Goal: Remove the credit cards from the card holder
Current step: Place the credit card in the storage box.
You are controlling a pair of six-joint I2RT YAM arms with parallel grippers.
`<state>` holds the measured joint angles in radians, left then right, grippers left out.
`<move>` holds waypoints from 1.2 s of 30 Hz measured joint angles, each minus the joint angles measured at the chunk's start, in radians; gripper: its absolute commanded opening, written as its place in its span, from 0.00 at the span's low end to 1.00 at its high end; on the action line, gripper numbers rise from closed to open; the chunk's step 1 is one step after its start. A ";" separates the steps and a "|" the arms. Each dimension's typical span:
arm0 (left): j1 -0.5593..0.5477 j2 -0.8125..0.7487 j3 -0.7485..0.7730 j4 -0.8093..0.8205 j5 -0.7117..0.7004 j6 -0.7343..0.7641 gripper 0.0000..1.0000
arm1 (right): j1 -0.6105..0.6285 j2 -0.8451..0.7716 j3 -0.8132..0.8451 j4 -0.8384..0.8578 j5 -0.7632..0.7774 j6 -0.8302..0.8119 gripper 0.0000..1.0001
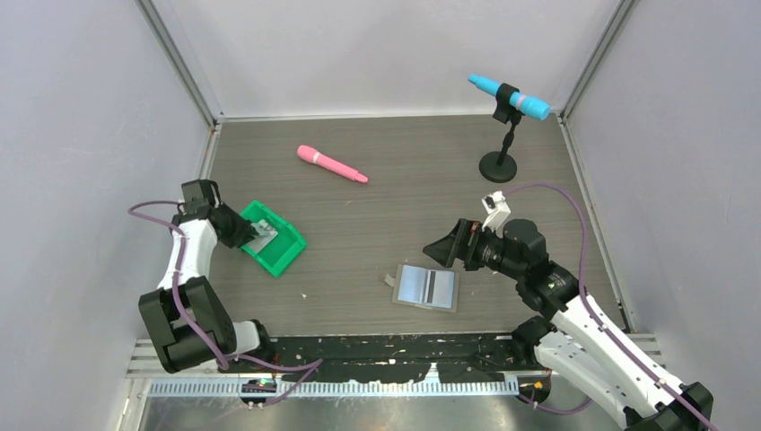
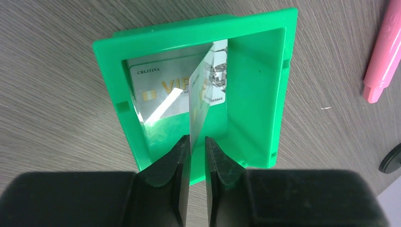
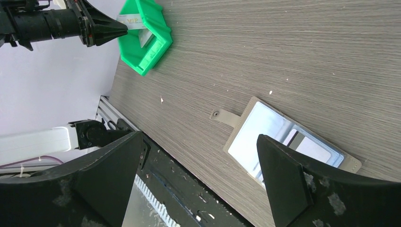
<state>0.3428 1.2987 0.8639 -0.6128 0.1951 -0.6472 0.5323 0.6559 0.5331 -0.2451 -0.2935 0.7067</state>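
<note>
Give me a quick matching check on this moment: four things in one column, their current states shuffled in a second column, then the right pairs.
Things:
1. card holder
2. green tray
3. left gripper
4. right gripper

States:
A. open, holding nothing
B. has one credit card lying flat inside
C. lying flat on the table, pockets facing up
D. opening to release a second credit card

Pairs: 1-C; 2-B; 3-D; 4-A
</note>
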 measured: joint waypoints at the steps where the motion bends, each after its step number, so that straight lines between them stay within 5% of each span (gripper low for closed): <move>1: 0.000 0.000 0.000 -0.002 -0.006 0.001 0.22 | 0.000 -0.002 0.000 -0.004 0.001 -0.003 1.00; 24: 0.000 -0.027 0.064 -0.055 -0.063 0.021 0.39 | 0.000 0.041 0.049 -0.134 0.050 -0.036 0.99; 30: -0.024 -0.155 0.063 -0.064 0.010 0.055 0.39 | 0.000 0.122 0.053 -0.163 0.045 -0.008 0.88; 36: -0.144 -0.298 0.018 -0.074 0.105 0.083 0.39 | 0.000 0.169 0.050 -0.164 0.019 0.016 0.64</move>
<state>0.1989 1.0004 0.8822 -0.6868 0.3000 -0.5644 0.5323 0.8246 0.5831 -0.4095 -0.2749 0.7223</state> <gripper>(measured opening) 0.386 0.750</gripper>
